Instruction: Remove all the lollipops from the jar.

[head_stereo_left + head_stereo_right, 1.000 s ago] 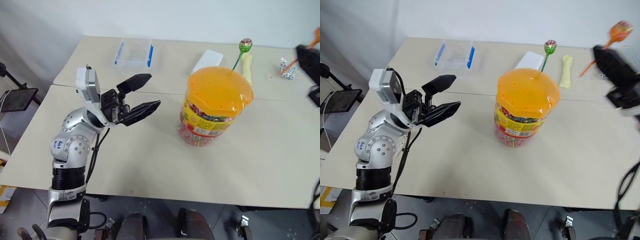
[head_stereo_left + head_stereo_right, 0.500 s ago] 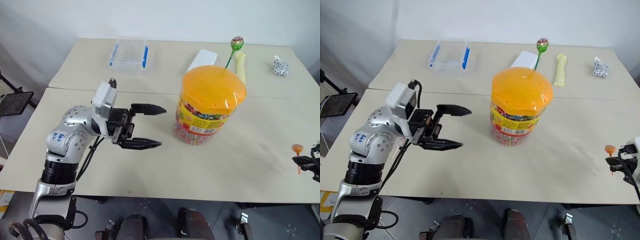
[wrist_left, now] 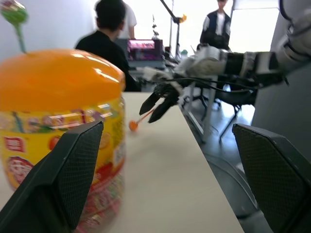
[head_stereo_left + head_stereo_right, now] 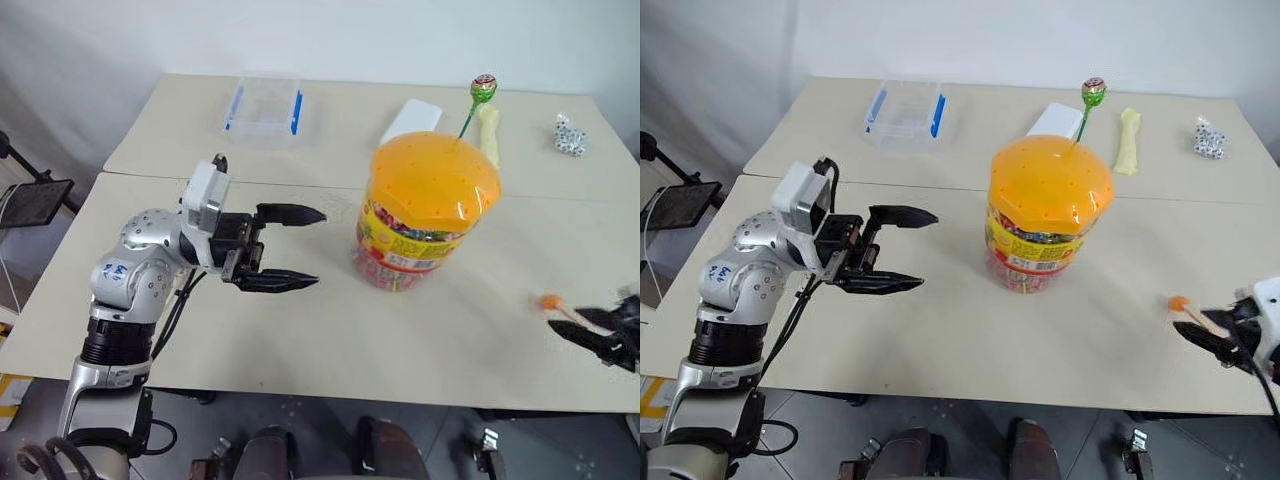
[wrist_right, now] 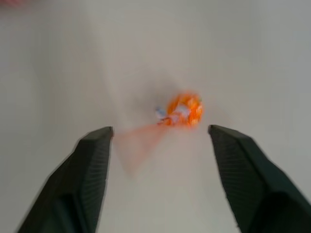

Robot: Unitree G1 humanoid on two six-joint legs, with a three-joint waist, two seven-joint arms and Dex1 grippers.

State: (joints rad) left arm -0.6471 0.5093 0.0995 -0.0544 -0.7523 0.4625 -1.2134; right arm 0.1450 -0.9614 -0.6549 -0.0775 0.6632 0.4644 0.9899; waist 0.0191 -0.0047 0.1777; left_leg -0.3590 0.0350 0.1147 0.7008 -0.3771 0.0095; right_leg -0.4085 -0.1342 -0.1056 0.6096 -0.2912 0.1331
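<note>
Green round wrapped lollipop (image 4: 1094, 91), light, thin bendy stick best pinched low, stands in large clear plastic jar's (image 4: 1045, 226) perforated orange lid; orange lollipop (image 5: 182, 110) is just falling loose onto surface (image 4: 970, 330) between opening right gripper (image 5: 160, 138) fingers; left gripper (image 4: 895, 250) gapes empty beside jar.

Robotics lab or shared test office, by the look of it. Two plain beige tabletops (image 4: 300, 330) pushed edge to edge against a bare white wall (image 4: 300, 40), grey hard floor below. Beyond the left claw (image 4: 902, 250), looking along its fingers past the right arm (image 3: 243, 63): a person seated with back turned (image 3: 109, 29) at a lit monitor (image 3: 144, 47), another person standing (image 3: 219, 24) near a bright doorway. Office chairs (image 3: 214, 97), cabling and a stand with an arm (image 3: 170, 19) crowd that far end. A dark tablet-like stand (image 4: 30, 200) sits off the tabletop's edge, behind the left claw.
</note>
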